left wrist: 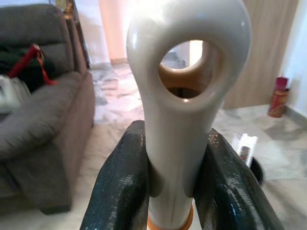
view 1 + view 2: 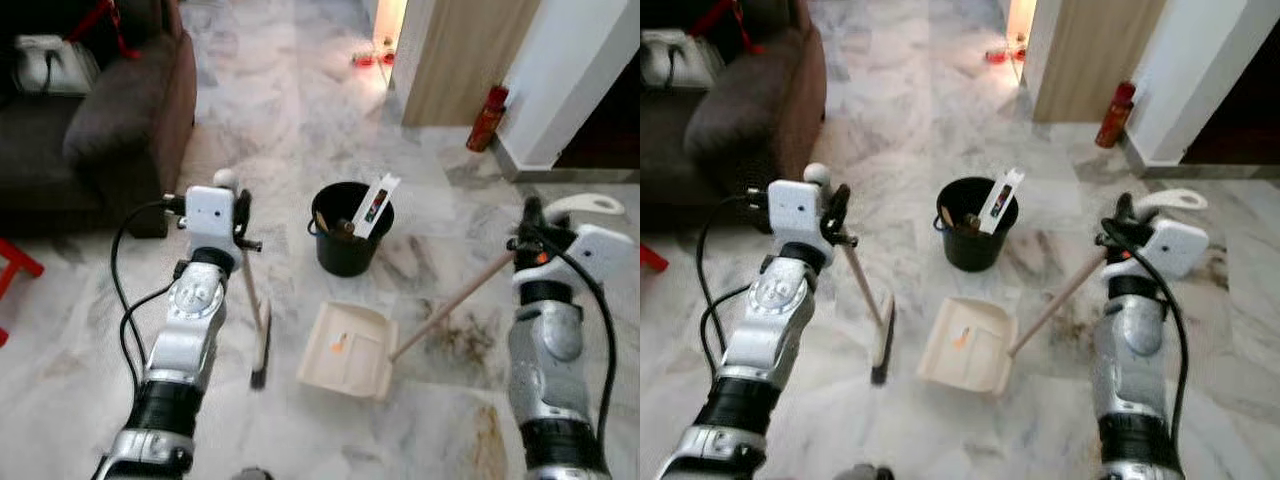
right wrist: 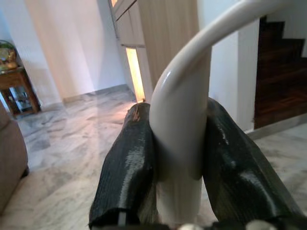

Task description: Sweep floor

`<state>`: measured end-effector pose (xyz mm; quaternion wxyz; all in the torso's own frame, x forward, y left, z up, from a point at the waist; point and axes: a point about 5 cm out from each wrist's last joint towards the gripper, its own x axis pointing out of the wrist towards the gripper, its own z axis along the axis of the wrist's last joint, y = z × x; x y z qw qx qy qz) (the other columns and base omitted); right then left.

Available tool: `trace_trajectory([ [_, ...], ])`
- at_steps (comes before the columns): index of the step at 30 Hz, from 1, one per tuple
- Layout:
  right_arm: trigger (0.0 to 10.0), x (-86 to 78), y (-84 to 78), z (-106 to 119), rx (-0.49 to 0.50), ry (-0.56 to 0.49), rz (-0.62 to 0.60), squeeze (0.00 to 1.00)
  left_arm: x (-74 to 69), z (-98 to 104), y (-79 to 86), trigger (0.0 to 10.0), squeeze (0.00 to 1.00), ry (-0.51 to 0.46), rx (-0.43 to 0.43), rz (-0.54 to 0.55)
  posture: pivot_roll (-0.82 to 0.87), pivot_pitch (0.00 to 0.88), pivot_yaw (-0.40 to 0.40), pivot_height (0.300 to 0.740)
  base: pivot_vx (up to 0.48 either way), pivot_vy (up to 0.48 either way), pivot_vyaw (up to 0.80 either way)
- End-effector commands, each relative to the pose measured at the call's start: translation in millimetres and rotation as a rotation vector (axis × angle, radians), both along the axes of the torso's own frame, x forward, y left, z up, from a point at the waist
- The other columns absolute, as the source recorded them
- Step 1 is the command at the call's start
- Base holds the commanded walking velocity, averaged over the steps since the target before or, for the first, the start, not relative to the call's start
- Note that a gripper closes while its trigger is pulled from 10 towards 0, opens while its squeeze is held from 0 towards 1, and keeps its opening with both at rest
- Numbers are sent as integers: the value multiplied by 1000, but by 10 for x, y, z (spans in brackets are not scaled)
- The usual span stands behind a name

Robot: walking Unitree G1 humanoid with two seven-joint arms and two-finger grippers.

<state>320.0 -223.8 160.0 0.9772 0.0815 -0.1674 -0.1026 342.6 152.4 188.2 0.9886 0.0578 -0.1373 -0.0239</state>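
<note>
Two tools are gripped: the left gripper (image 1: 168, 191) pinches the long-handled broom (image 2: 258, 340), bristles on the marble floor (image 2: 90, 330) just left of the cream plastic dustpan (image 2: 348, 350); the right gripper (image 3: 180, 177) clamps the dustpan's long wooden handle (image 2: 450, 305), which slants up toward it

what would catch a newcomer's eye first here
The two silver arms stand out: the left gripper clamps a broom upright, the right gripper holds the long handle of a cream dustpan held above the marble floor. Just beyond the dustpan stands a black bucket with litter in it.
</note>
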Motion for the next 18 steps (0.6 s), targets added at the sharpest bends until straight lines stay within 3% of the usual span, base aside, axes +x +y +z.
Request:
trace_trajectory([
  [1, 10000, -20, -60, 154, 1, -70, -21, 0, -15, 95, -49, 10000, 0, -45, -8, -18, 109, 115, -36, 740, 341, 0, 0],
  [8, 10000, -27, -103, 359, 4, -150, -65, 0, -19, 98, -52, 10000, 0, -47, -6, -24, 111, 109, -34, 740, 341, 0, 0],
  [18, 10000, -141, -260, 996, -8, -391, -165, 0, -18, 112, -58, 10000, 0, -50, -10, -23, 111, 114, -36, 740, 341, 0, 0],
])
